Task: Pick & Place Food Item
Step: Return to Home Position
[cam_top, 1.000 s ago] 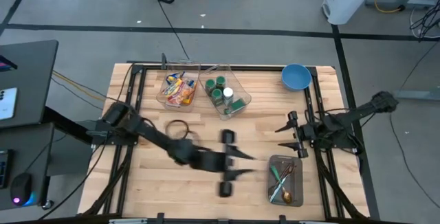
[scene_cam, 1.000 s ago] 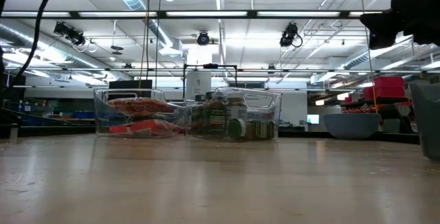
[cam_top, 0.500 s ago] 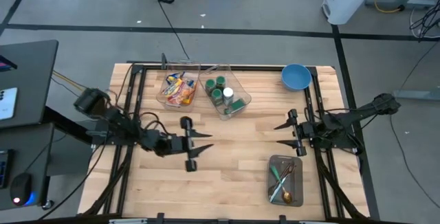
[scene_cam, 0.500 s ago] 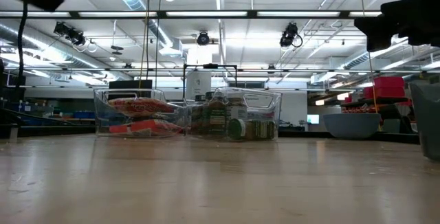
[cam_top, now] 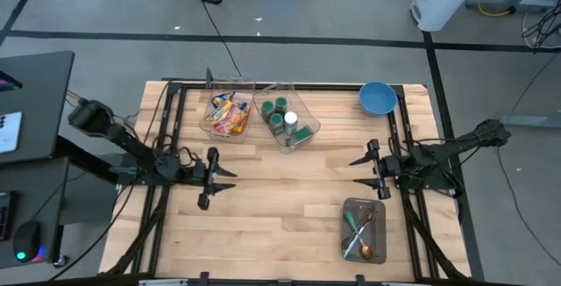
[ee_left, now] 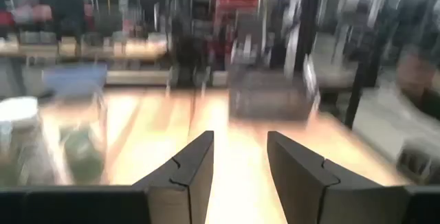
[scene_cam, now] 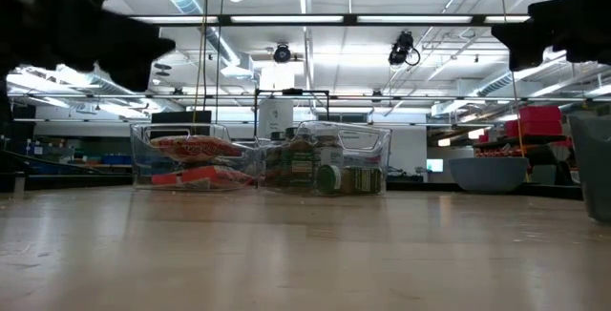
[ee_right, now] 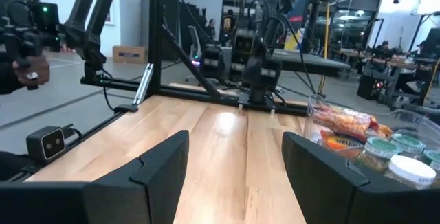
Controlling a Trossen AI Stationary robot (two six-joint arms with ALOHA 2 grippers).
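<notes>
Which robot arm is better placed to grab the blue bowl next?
Probably right. The right gripper, open, hangs much nearer the blue bowl; the left gripper waits far off on the other side.

snack tub (cam_top: 248,102) beside jar tub (cam_top: 267,93) at back, bowl (cam_top: 377,98) to their right, bin (cam_top: 363,201) front right

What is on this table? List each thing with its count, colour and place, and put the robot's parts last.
table: one, light wood, under everything
snack bin: one, clear, back of the table, left of middle
snack packets: several, orange and yellow, in the snack bin
jar bin: one, clear, beside the snack bin, towards the right arm
jars: several, green lids and one white lid, in the jar bin
bowl: one, blue, back right corner
gray bin: one, front right
spoons: at least two, green and copper, in the gray bin
left gripper: one, dark, open, above the table's left part
right gripper: one, dark, open, above the table's right part
</notes>
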